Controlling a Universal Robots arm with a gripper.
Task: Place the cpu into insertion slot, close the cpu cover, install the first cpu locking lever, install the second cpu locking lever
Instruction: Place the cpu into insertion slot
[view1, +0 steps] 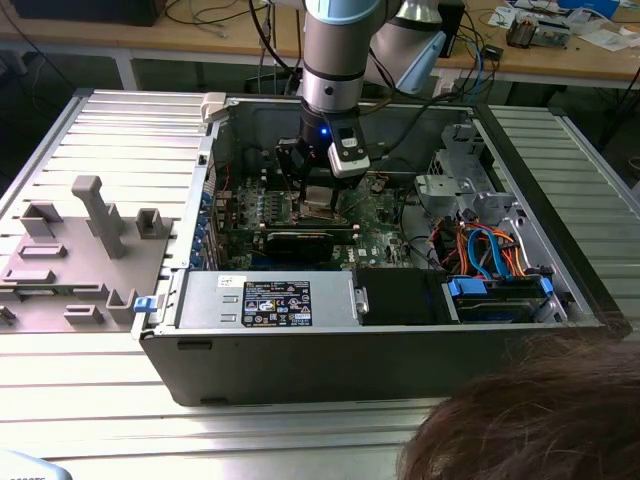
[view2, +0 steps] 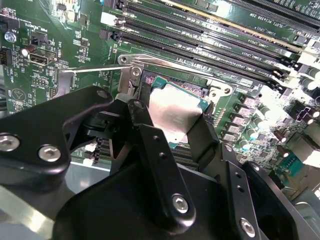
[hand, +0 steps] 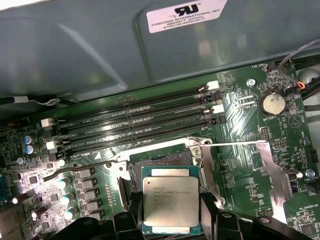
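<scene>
The gripper (view2: 171, 127) has its two fingers (view2: 144, 131) drawn in on opposite edges of the cpu (hand: 170, 199), gripping it flat with the metal top up. The open socket (hand: 161, 159) lies just beyond the fingertips, partly under the cpu. The cover (hand: 272, 175) stands swung up off the socket, beside one finger

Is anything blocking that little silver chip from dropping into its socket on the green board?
Nothing visible does. The end effector grips the cpu by its edges just over the open socket, and the cpu cover is swung aside.
</scene>
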